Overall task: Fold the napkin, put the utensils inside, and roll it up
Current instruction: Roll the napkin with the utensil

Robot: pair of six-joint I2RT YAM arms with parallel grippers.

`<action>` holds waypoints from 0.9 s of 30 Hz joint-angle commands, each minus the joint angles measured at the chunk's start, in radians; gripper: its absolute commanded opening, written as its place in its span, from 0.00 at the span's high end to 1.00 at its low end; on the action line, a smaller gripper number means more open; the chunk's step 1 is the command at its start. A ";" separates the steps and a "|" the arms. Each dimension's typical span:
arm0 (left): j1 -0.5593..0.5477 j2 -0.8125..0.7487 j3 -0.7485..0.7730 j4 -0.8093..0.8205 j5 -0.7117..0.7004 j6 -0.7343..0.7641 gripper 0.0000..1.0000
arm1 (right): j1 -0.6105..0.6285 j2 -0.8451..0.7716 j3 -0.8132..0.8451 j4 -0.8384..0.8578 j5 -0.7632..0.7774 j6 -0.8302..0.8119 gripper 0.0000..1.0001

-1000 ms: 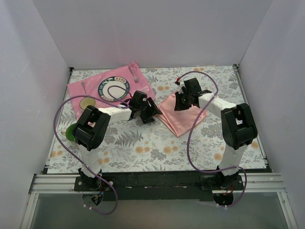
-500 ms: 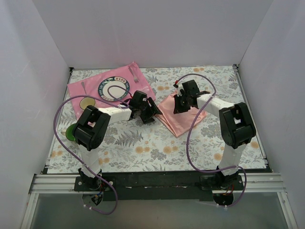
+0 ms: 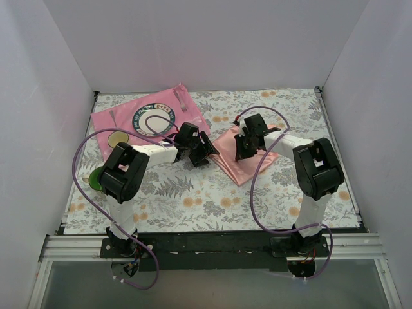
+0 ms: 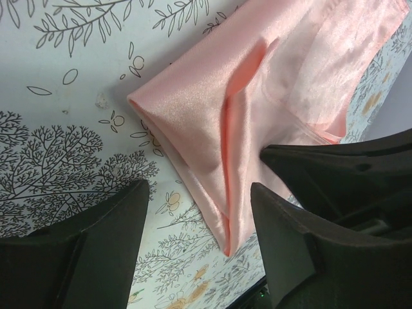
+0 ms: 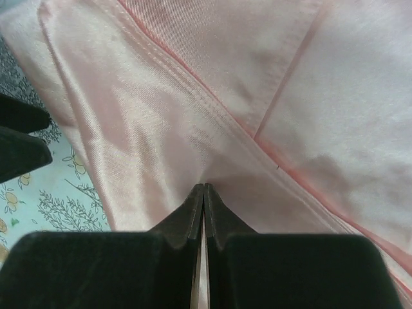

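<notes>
**A:** Two pincers, one cloth. Where's the left pincer [image 4: 198, 188]?

**B:** Released, with its jaws apart, low just left of the pale salmon-pink, shiny thin cloth napkin [image 3: 243, 167]. A folded corner of the cloth shows between its open fingers.

**A:** And the napkin?

**B:** It's a little right of the middle of the flower-printed table [image 3: 193, 193], partly folded. Its folded edge runs from the left corner toward the near side.

**A:** The right pincer [image 5: 204, 190]?

**B:** Clenched but empty, its tips low over the napkin's middle.

**A:** So which arm folds?

**B:** I'd say the right arm, though it has no hold yet. The left arm is nearer the left corner and could pin or lift it.
</notes>
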 commanded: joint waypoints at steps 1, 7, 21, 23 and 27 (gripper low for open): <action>-0.002 -0.032 -0.014 0.006 0.008 0.000 0.36 | 0.019 0.050 -0.038 0.064 -0.027 0.014 0.93; -0.004 -0.041 -0.025 0.012 0.001 0.007 0.32 | 0.019 0.033 0.000 0.037 0.009 -0.028 0.94; -0.016 -0.029 -0.027 0.032 0.004 -0.002 0.33 | 0.019 -0.033 0.080 -0.032 0.034 -0.046 0.94; -0.016 -0.026 -0.022 0.032 0.004 0.000 0.33 | 0.021 -0.022 0.052 -0.014 0.016 -0.036 0.94; -0.024 -0.020 -0.020 0.034 -0.001 0.006 0.33 | 0.030 0.023 -0.021 0.049 -0.023 -0.010 0.95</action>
